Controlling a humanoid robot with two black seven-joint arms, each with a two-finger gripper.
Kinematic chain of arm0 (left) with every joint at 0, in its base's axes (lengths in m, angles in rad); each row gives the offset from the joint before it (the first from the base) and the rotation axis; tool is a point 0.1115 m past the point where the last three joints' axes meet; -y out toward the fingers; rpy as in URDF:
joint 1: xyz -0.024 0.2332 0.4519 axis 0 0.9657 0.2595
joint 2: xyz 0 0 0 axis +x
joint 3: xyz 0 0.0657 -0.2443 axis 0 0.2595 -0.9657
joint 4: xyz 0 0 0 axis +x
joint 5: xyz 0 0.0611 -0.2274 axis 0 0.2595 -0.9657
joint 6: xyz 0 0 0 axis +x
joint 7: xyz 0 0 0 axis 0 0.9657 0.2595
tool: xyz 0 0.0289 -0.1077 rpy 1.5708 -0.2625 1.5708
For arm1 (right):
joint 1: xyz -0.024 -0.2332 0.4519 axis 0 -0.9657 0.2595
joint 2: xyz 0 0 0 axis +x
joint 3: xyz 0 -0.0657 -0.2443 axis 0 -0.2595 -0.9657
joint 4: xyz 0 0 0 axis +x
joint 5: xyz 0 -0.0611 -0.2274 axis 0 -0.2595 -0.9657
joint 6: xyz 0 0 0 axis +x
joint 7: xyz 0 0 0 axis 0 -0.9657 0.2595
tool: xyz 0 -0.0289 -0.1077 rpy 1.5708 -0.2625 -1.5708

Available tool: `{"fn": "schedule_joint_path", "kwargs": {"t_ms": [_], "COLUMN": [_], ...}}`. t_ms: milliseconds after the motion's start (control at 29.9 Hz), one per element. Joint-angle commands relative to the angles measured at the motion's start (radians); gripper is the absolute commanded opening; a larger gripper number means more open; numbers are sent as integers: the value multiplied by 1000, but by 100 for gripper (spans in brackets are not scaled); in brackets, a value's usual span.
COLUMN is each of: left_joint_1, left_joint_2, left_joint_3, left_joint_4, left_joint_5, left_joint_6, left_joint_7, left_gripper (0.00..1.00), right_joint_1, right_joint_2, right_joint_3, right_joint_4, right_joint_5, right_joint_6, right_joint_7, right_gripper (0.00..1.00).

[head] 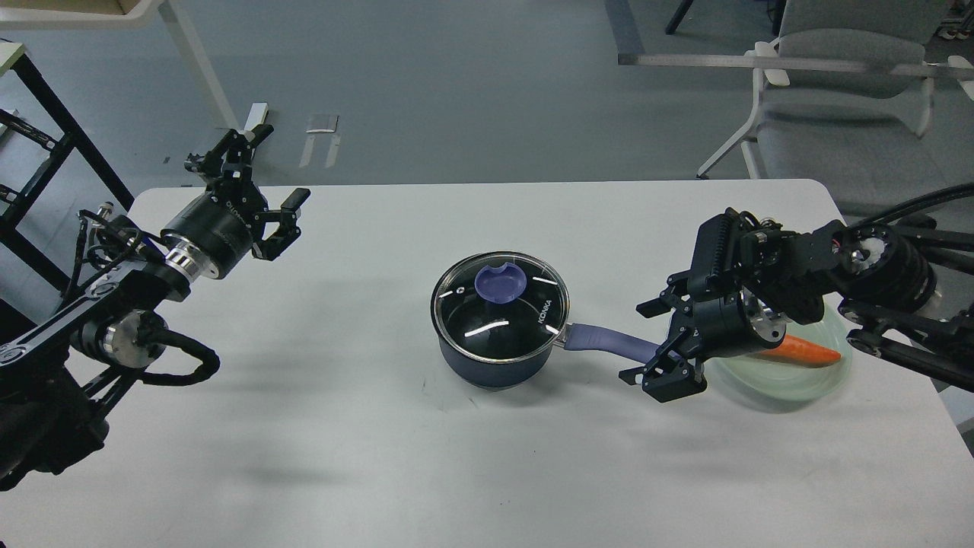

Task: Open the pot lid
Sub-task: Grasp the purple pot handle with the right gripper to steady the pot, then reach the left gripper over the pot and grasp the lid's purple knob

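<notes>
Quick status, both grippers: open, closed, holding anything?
Left gripper: open, empty, raised far left of the pot.
Right gripper: open, empty, fingers astride the pot handle's end.

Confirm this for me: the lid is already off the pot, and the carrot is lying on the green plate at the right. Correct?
Not quite. In the head view the lid sits on the pot, covering it. The carrot does lie on the green plate at the right.

White table (304, 426) carries the pot (494, 358) and a green plate (799, 380).
</notes>
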Motion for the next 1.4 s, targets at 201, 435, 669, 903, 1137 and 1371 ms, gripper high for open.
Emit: {"fn": "schedule_joint_path", "kwargs": {"t_ms": [201,435,669,903,1137,1371], "left_joint_1": [1,1,-1,-1,-36,-120], "left_joint_2": [1,-2,-1,-2,16,13], "left_joint_3": [0,0,0,0,15,15], "left_joint_4": [-19,-24,-24,-27,-70,-136], "left_joint_5": [0,2,3,6,107,573], "left_joint_6": [2,3,2,2,-9,-81], "left_joint_7": [-8,-8,-8,-8,-7,-72], "left_gripper": [99,99,99,99,99,99], "right_joint_1": [-40,-35,-32,-26,-27,-26], "right_joint_2": [25,29,46,52,52,58], "right_joint_3": [0,0,0,0,0,0], "right_joint_4": [-31,-42,-56,-65,-68,-69], "right_joint_5": [-1,-3,-3,-3,-1,-1], "right_joint_6": [0,0,0,0,0,-2], "right_joint_7": [0,0,0,0,0,0], "right_gripper": [85,63,39,33,32,32]}}
